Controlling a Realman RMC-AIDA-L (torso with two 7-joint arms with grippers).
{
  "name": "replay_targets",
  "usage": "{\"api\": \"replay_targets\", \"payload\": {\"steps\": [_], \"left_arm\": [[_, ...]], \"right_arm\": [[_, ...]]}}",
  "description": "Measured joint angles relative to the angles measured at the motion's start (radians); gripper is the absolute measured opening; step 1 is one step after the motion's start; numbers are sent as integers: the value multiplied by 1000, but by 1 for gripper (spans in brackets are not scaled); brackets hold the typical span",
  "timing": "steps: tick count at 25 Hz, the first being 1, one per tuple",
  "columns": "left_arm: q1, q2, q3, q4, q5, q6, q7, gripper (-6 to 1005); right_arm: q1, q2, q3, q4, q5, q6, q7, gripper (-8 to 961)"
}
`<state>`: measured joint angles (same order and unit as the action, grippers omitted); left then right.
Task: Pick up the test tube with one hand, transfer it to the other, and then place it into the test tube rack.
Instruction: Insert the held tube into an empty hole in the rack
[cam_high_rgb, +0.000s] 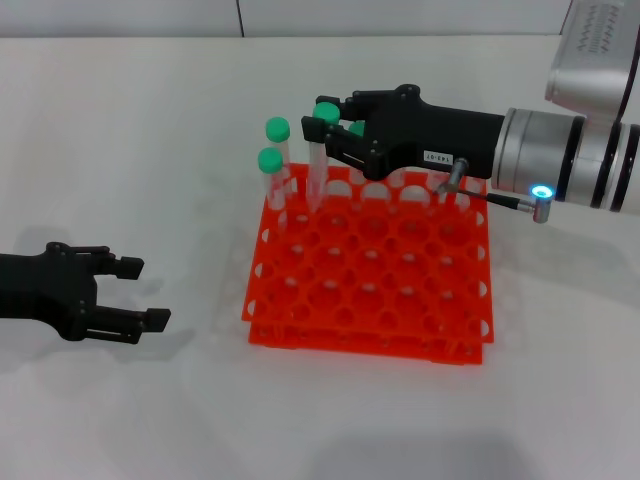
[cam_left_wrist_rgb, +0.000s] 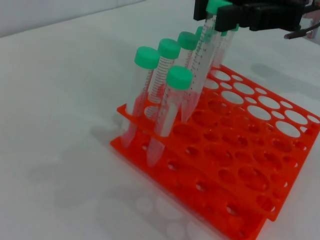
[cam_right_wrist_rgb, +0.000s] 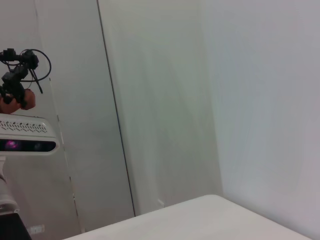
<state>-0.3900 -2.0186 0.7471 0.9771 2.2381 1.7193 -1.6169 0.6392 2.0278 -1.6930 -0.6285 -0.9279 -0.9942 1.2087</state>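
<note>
Beneath labelled black right gripper (cam_high_rgb: 322, 133): slim clear green-capped test tube (cam_high_rgb: 318, 160) clamped near cap, tip at second-row hole of bright orange-red plastic rack (cam_high_rgb: 370, 275). Handover judged done; release remains. Unlabelled left gripper (cam_high_rgb: 140, 293) spread wide, empty, well apart.

Gripper label: you'll find a small white printed label (cam_high_rgb: 437, 157) on the right gripper (cam_high_rgb: 325, 140), above the far side of the rack; its characters are too small to read.
Tube markings: you can see printed graduation lines on the test tube (cam_left_wrist_rgb: 198, 65) and its neighbours, with no legible numbers.
Other readable text: none for you here.
</note>
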Motion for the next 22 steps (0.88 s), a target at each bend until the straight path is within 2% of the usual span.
{"api": "replay_targets", "payload": {"steps": [22], "left_arm": [[10, -9, -2, 0, 0, -1, 3, 864]], "right_arm": [[-4, 0, -46, 9, 2, 21, 0, 265]]}}
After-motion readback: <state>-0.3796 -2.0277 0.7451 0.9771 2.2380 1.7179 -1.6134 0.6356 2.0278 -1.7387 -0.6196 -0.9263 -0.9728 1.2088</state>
